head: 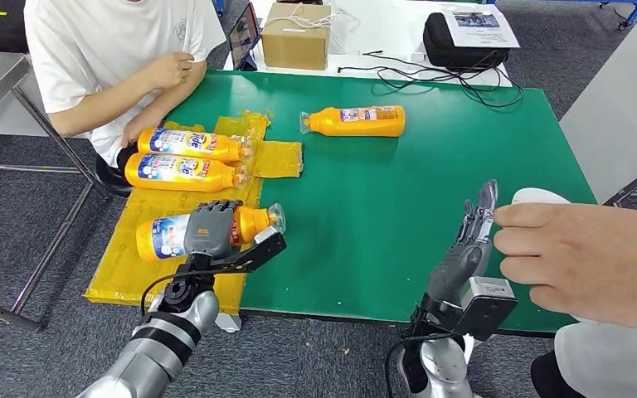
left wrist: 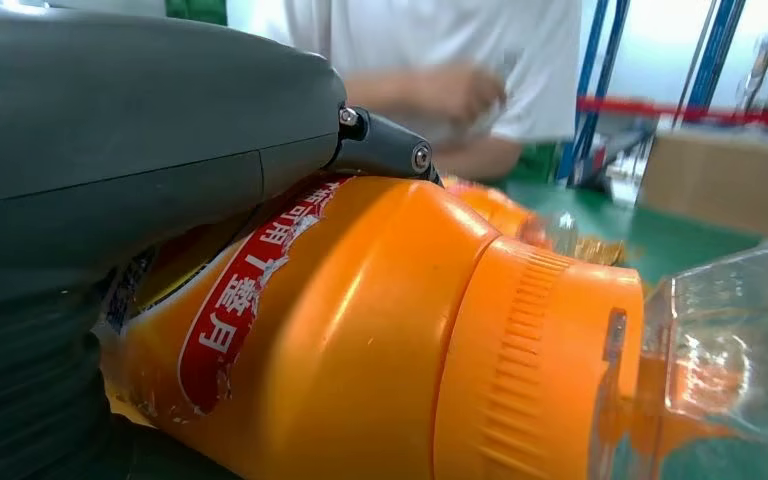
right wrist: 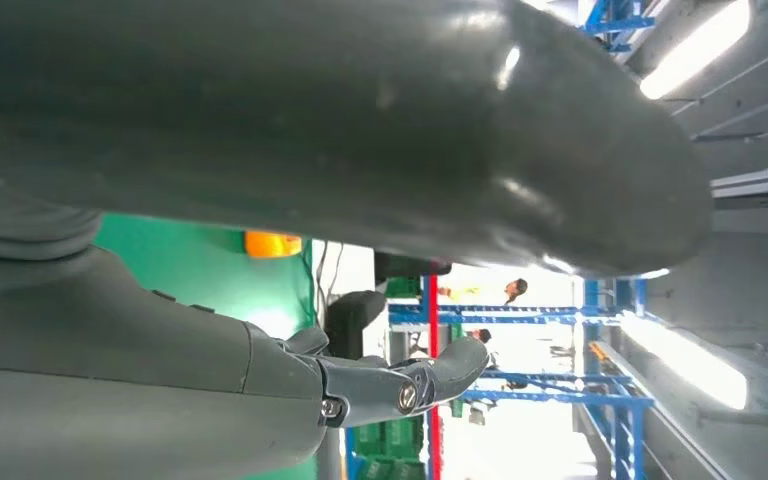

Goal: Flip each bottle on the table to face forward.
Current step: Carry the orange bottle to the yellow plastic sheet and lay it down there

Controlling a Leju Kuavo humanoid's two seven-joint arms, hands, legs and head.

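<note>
Green worktop [head: 398, 207]: left hand [head: 210, 228] clamps near bottle [head: 166, 236] mid-body; rigid, glossy, likely slippery. Right hand [head: 474, 224] apart, empty.

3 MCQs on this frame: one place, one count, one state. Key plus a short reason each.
1. Where does the lone bottle lie?
A. on the green mat
B. on the yellow sheet
C. on the cardboard box

2. How many orange bottles are on the table?
A. two
B. four
C. six

3. What is the left robot hand doing?
A. hanging off the table
B. gripping a bottle
C. holding a cable

Key: 1 A, green mat all around it; 2 B, three on the yellow sheet plus the lone one; 3 B, it grips the nearest bottle.
</note>
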